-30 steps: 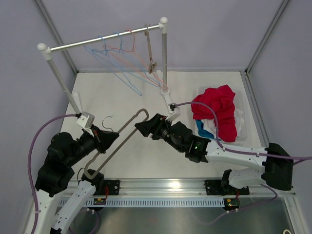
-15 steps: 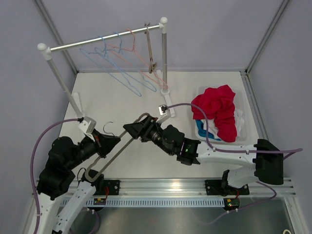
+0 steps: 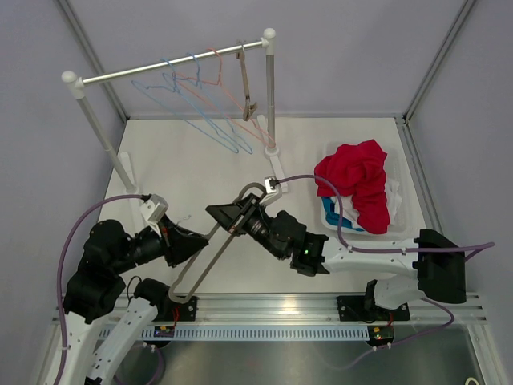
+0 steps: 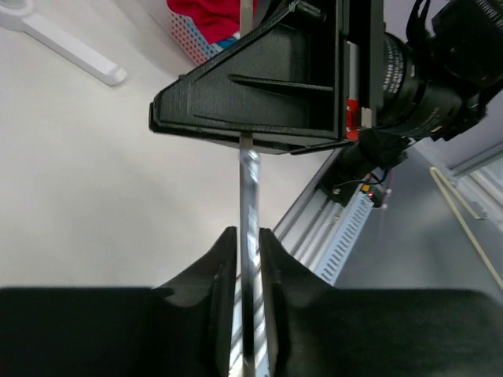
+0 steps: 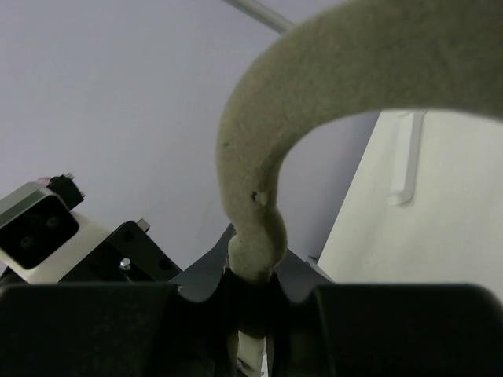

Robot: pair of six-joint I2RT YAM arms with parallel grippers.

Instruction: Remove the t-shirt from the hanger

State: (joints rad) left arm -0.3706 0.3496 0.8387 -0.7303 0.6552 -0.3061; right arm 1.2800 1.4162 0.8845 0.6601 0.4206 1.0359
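Above the bench point(image 3: 180, 164), your left gripper point(image 3: 195, 241) and right gripper point(image 3: 228, 215) both pinch the hanger point(image 3: 212, 261). The t-shirt point(image 3: 357, 180) lies at 3 o'clock.

The 2 arms reach inward; left pincer point(image 3: 186, 245) and right pincer point(image 3: 227, 215) clamped shut, near each other.

On my feed I see a white table point(image 3: 321, 132) boxed in by plain pale lilac walls point(image 3: 353, 56). Slim grey metal posts point(image 3: 437, 58) slant up at the back corners. A clothes rail point(image 3: 120, 72) on two white-capped uprights stands across the far left of the table, its white feet resting on the top. A ribbed aluminium track point(image 3: 272, 303) lines the near edge, with a dull grey surface point(image 3: 321, 357) below it. The light is soft and even, and the shadows are faint.
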